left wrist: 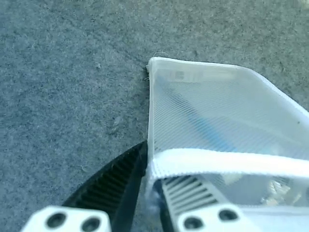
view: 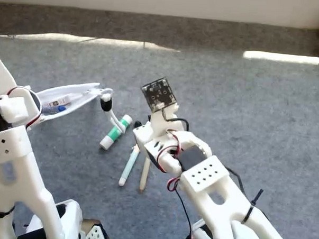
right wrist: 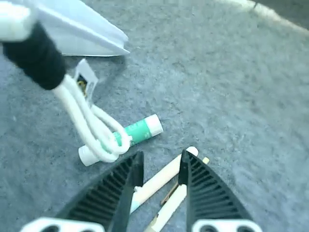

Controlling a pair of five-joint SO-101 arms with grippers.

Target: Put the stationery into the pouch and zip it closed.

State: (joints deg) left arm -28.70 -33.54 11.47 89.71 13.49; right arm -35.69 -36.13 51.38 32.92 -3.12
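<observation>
Note white mesh pouch (view: pixel 70 97) at the left of the grey table (view: pixel 245 102), mouth gaping toward the middle, a blue-marked item (view: pixel 58 106) lying inside. Record left tool (left wrist: pixel 152 193) pinched onto the pouch's banded edge, one finger on each side of the fabric. Find black-tipped white cord (right wrist: pixel 84 121) just off the pouch's tip, its loop draped over the green-and-white glue stick (view: pixel 115 131). Log two more loose pieces beside the glue stick, nearer the arms: a pale pen (view: pixel 129 166) with a teal end and a cream stick (view: pixel 144 174), close together and roughly parallel. Record right tool (right wrist: pixel 159 166) over these two, jaws parted to a narrow gap, the pale pen lying on the table below them; cannot tell whether either finger touches it.
</observation>
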